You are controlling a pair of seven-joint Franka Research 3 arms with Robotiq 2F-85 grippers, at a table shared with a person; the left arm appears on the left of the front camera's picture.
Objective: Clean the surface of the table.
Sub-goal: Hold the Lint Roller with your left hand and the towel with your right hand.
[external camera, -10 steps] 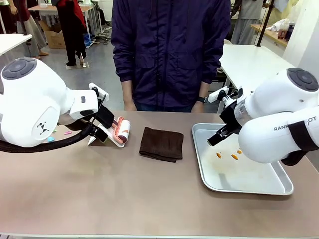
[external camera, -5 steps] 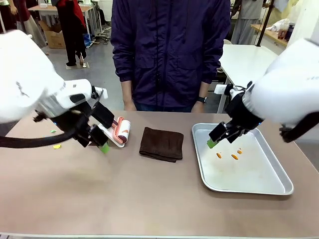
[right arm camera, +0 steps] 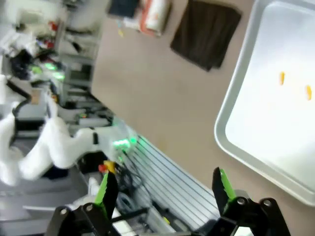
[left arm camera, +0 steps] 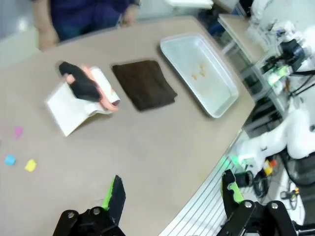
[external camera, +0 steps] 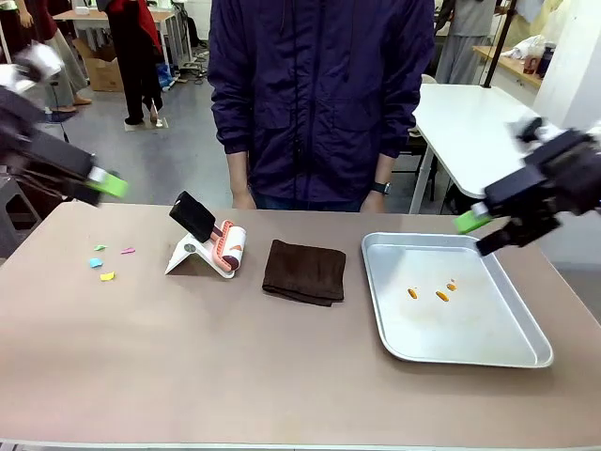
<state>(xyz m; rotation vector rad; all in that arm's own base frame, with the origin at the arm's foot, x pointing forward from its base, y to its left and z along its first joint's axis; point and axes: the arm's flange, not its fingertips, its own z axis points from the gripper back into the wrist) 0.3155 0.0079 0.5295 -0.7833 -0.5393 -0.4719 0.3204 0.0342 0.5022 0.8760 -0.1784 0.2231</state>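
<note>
The table [external camera: 235, 376] stretches across the lower front view, with a person [external camera: 319, 94] in a dark jacket standing at its far edge. Its brownish top carries a few small coloured paper scraps [external camera: 107, 275] on the left end. A lint roller [external camera: 211, 240] with a black handle, on a white stand, lies left of the table's middle. A folded dark brown cloth [external camera: 303, 272] is at the middle. A silver metal tray [external camera: 526, 352] holding some orange bits [external camera: 441, 295] is on the right end.

The left gripper [external camera: 99, 180] hangs in the air over the table's far left corner, well apart from the surface and blurred. Its wrist view looks down on the table [left arm camera: 147, 162] from high up; there the left gripper [left arm camera: 172, 191] has its fingers spread wide with nothing between them.

The right gripper [external camera: 481, 233] hovers over the table's far right end, clear of the top. In its wrist view, above the table [right arm camera: 162, 103], the right gripper [right arm camera: 165, 189] is likewise spread wide and empty.
</note>
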